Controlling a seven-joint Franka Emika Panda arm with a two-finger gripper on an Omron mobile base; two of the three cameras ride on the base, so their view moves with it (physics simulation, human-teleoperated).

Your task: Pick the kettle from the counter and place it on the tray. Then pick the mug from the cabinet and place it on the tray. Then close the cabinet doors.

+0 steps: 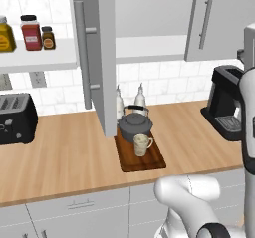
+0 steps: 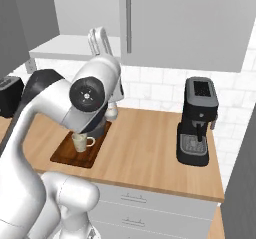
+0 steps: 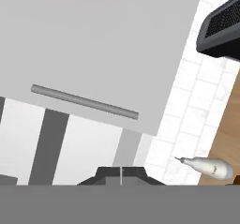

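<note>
The kettle (image 1: 134,126) and the mug (image 1: 142,145) are both sitting on the tray (image 1: 149,163) at centre frame of the left base view, the mug nearer the counter (image 1: 60,157) edge. In the cabinet (image 1: 149,48) above, the left door (image 1: 97,58) is standing open, edge-on at upper centre; the right door (image 1: 219,20) is lying flat at upper right. In the hand view, the gripper (image 3: 121,176) is showing at bottom centre, fingertips pressed together on nothing, facing a grey door panel with its bar handle (image 3: 84,101).
</note>
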